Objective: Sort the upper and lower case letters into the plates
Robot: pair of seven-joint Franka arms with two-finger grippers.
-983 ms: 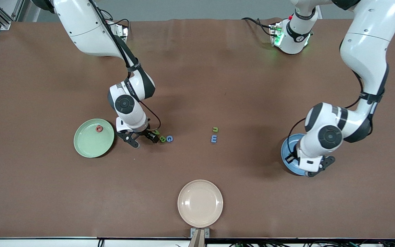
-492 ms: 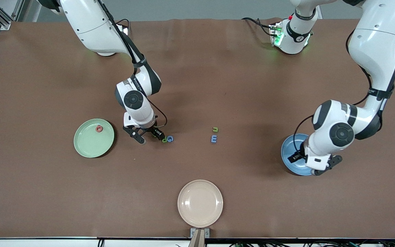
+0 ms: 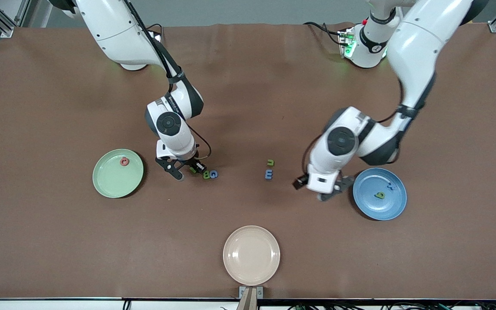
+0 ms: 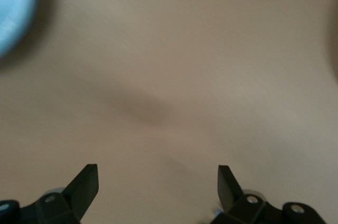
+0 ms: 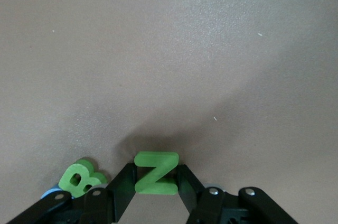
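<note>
A brown table [image 3: 58, 241] carries three round plates. The mint green plate [image 3: 112, 178] lies toward the right arm's end with a small red letter [image 3: 124, 162] in it. The blue plate [image 3: 385, 204] lies toward the left arm's end and holds a green letter [image 3: 379, 195] and a small blue letter [image 3: 389, 187]. The cream plate [image 3: 251, 255] sits nearest the front camera, between the other two.

The left gripper [image 4: 157, 184] hovers over bare table just beside the blue plate, its fingers spread wide and holding nothing.

The right gripper [image 5: 156, 182] is down at the table near the green plate, its fingers pinching a green Z [image 5: 156, 173]. A green B [image 5: 79, 177] lies just beside the Z, a blue G [image 3: 213, 174] next to it. A blue m [image 3: 268, 174] and a green u [image 3: 270, 162] sit mid-table.
</note>
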